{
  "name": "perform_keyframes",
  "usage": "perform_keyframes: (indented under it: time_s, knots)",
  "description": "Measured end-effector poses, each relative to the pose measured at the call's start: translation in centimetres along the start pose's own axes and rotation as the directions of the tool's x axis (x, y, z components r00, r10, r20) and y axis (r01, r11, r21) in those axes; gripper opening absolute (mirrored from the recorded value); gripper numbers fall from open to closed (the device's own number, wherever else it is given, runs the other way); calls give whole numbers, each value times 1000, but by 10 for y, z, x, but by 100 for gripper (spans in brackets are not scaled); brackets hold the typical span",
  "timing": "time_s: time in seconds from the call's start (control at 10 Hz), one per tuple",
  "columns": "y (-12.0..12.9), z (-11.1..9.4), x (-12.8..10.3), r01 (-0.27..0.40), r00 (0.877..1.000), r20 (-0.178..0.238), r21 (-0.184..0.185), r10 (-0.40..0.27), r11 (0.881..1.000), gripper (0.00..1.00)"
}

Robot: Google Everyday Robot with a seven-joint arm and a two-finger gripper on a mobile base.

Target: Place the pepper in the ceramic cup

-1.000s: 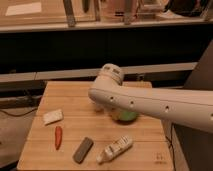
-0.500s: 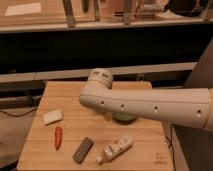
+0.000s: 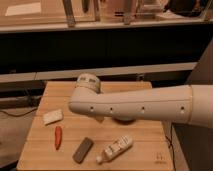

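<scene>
My arm (image 3: 135, 105) has swung left over the bench (image 3: 145, 150), my claw out of sight beyond it, spread and empty; I'm approaching the pepper (image 3: 58, 137) lying front-left, and must next lower over it.

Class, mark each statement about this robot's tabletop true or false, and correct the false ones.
1. The slender red-orange chili pepper lies on the wooden table. True.
2. The grey rectangular block lies between the pepper and the white plastic bottle. True.
3. The bottle stands upright. False: it lies on its side.
4. The end effector grips the pepper. False: the end effector is not in view, only the white robot arm shows; the pepper lies untouched.
</scene>
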Motion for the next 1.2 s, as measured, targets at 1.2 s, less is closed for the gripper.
perform_keyframes:
  time_s: [1.2]
  knots:
    - [-34, 30, -51, 204, 977, 45, 94, -209, 974, 60]
